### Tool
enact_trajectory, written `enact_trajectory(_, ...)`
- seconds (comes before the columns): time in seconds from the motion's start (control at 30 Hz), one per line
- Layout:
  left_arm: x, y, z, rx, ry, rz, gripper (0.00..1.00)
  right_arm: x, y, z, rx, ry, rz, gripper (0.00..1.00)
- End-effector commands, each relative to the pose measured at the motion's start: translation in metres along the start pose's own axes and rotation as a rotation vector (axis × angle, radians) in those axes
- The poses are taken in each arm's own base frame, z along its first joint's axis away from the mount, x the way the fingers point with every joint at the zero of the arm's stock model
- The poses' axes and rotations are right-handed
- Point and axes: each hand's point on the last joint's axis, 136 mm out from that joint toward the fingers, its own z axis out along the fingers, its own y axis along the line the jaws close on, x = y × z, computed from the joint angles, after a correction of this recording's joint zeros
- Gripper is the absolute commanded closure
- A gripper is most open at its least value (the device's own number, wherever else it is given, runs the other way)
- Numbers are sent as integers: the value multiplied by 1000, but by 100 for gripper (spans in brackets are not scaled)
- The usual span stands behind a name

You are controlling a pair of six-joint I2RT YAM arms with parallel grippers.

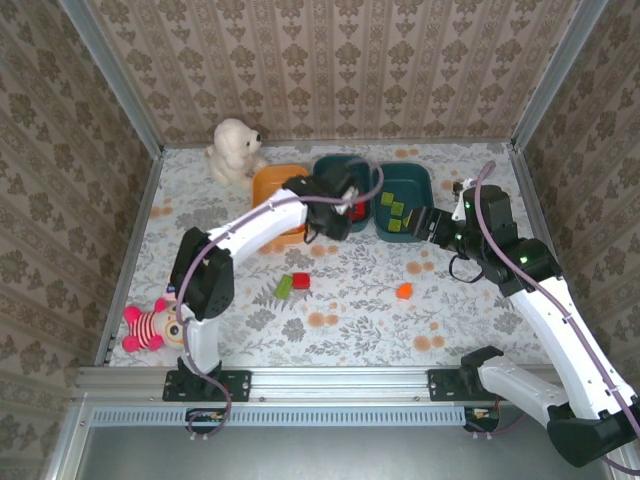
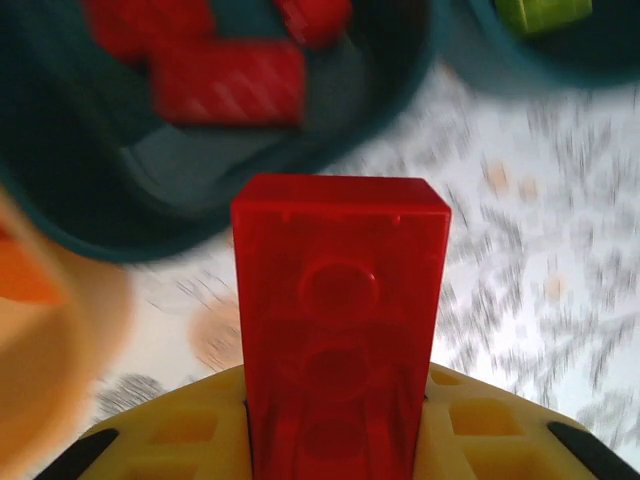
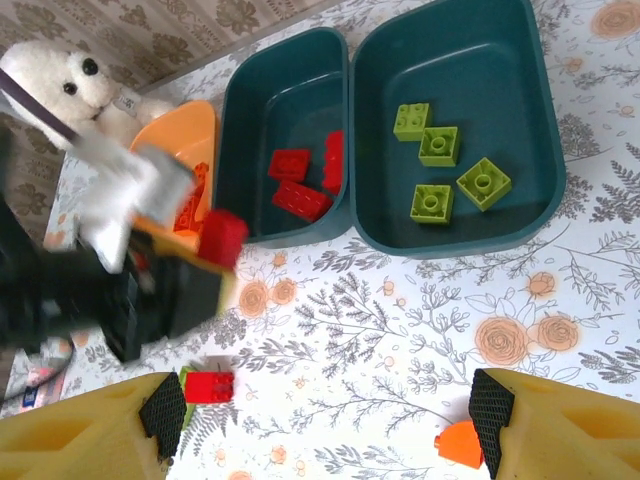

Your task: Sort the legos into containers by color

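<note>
1. step in hand, as judged: delivery of a red brick (image 2: 340, 330) to the middle tub (image 3: 280, 110), already stocked with red bricks (image 3: 300, 185).
2. left hand (image 1: 335, 215): clenched on that brick, brick upright between the fingers, held above the worktop (image 1: 350, 320) just short of the tub's near rim.
3. next move, as judged: a short reach forward over the rim, then release above a bare patch of tub floor; care against a drop onto the rim or into the orange tub (image 1: 270, 185) just to the left.
4. right hand (image 3: 325, 420): released and empty, hovering over the worktop near the right tub (image 3: 470, 90), with four green bricks (image 3: 440, 170) inside.
5. left to sort: loose red brick (image 1: 300, 282) and loose green brick (image 1: 284, 286) side by side, orange brick (image 3: 458, 445) just beside a right-hand finger.
6. around: white bear (image 1: 233, 150) beside the orange tub, striped toy (image 1: 148, 328) at the left edge, both well apart from the path; way to the middle tub open, as far as visible.
</note>
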Motion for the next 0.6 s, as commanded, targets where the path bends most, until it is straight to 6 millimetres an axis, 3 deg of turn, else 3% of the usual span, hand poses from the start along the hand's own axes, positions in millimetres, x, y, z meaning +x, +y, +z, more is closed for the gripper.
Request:
enact_trajectory(0.0,-23,15,2,15,-22,-127,68,5,11,-3,-48,43,-26,22)
enact_trajectory(0.13,-59,42,26,0,-57,-231,68,10,15,0,-70,75,-32,22)
enact_trajectory(0.33,-110,58,60,38,-126,-299,67,15,16,-3,-85,89,-38,22)
enact_trajectory(0.57,-125,73,104,108,-141,-424,60,25,11,-9,-81,100,-32,22)
